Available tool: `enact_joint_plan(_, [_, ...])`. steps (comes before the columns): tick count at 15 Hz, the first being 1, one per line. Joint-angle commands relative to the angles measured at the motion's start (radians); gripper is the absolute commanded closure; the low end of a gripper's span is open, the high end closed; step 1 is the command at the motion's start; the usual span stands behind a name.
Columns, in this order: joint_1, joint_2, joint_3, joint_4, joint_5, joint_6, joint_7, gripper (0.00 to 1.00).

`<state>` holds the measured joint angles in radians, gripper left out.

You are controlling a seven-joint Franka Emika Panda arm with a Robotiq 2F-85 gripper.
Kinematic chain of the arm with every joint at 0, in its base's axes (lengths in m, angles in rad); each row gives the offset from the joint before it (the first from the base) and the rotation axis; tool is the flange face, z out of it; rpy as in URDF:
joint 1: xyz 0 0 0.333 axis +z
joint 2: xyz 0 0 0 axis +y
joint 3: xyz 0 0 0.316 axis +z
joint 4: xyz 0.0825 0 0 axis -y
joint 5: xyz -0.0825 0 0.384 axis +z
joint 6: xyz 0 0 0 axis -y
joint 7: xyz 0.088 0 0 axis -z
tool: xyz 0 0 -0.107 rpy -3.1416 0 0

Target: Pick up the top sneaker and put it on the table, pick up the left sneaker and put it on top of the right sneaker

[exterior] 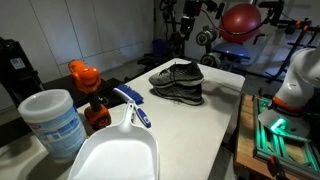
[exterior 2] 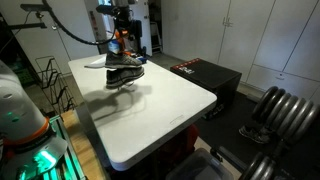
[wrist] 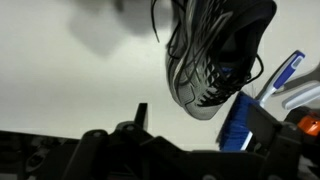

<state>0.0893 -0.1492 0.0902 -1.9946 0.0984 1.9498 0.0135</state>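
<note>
Because the sneakers (exterior: 179,85) lie stacked on the table (exterior: 215,108), the top sneaker (exterior: 177,72) must come off first; the gripper (wrist: 195,118) hangs near it, jaws spread wide, holding nothing.

The top sneaker (exterior: 180,71) lies on the lower sneaker (exterior: 185,95) on the table (exterior: 220,115), near a dustpan (exterior: 115,152).

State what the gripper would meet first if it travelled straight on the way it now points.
Probably the stacked sneakers. In the wrist view the gripper faces shoe rather than tabletop, though depth is unclear.
</note>
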Motion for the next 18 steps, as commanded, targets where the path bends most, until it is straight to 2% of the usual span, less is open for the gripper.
enact_joint_plan(1, [0.007,0.042,0.002,0.026,0.012,-0.013,-0.009,0.00])
enact_joint_plan(4, [0.012,0.107,0.004,0.071,0.019,-0.023,-0.018,0.00])
enact_joint_plan(8, [0.018,0.100,0.009,0.077,0.042,-0.064,-0.064,0.00])
enact_joint_plan(13, [0.020,0.122,0.016,0.086,0.023,-0.214,-0.026,0.00])
enact_joint_plan(15, [0.020,0.127,0.018,0.077,0.002,-0.219,-0.004,0.00])
enact_joint_plan(16, [0.021,0.128,0.018,0.069,0.023,-0.176,-0.019,0.00])
enact_joint_plan(18, [0.023,0.146,0.021,0.079,0.021,-0.169,-0.011,0.00])
